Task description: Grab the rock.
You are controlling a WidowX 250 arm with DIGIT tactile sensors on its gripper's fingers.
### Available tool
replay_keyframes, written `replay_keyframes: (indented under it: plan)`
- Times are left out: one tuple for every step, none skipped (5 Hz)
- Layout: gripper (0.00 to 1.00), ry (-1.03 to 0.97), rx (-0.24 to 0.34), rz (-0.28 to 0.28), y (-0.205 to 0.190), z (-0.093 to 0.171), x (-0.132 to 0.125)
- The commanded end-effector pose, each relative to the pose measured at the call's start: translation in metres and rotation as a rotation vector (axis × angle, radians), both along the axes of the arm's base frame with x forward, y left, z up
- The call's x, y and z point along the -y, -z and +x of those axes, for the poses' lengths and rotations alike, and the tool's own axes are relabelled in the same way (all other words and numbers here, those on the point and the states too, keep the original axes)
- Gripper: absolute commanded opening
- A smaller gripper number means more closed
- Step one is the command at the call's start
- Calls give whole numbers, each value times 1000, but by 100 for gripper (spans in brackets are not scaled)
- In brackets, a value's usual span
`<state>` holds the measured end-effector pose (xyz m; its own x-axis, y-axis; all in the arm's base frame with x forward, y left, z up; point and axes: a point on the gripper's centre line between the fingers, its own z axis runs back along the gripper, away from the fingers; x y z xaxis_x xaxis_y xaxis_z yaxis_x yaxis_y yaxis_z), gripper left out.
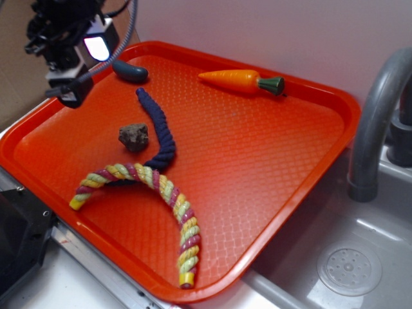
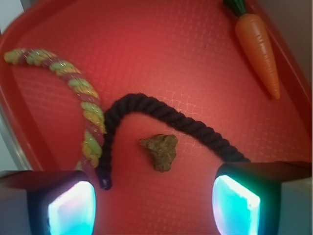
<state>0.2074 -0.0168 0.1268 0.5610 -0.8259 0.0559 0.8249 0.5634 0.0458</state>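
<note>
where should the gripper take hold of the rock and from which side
Probably from straight above, closing the open gripper across the rock's narrower width. It lies flat on the tray, lumpy, apart from the dark rope curving around it, so both sides look free.

a pale, plain wall [image 1: 277, 32] runs behind the scene. to the right a grey metal sink [image 1: 335, 225] shows a round perforated drain [image 1: 349, 268], with a curved grey faucet pipe [image 1: 376, 122] rising beside it. a brown cardboard-like panel [image 1: 13, 64] stands at far left. the light is soft and even.
</note>
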Motion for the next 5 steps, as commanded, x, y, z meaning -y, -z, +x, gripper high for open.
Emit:
replay_keyframes:
  plan:
    - [100,36,-36,79,31,9,7]
    - [100,22,-94,116,52,8,9]
    - [100,22,-145,134,70,9,7]
    - [100,63,-187,173,91,5,18]
    - [100,66,-229,181,102,4,21]
